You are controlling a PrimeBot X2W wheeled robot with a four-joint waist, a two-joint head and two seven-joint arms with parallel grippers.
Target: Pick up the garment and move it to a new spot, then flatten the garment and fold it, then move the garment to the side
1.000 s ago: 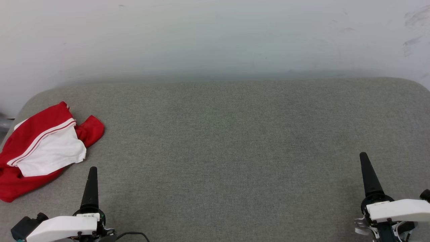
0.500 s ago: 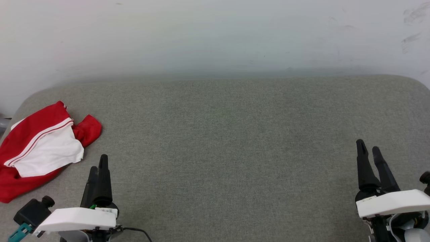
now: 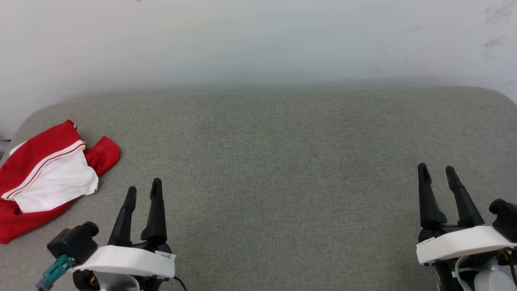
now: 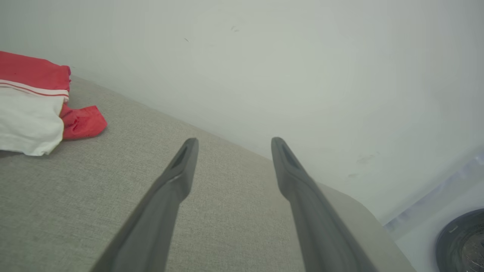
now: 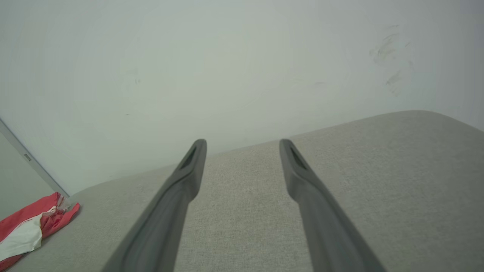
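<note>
Garment [image 3: 48, 178]: a crumpled heap at the far left edge of the grey cushion [image 3: 282, 161]. It is red cloth with a white panel lying on top, bordered by thin red-and-white stripes. Left gripper [image 3: 144, 185]: fingers spread, holding nothing, near the garment's right side but apart from it. Right gripper [image 3: 436, 167]: likewise spread and empty, well apart at the cushion's right.

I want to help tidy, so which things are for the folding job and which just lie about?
For the job: red-and-white shirt, left hand, right hand, both open.
Just there: grey cushion under it, white wall.
</note>
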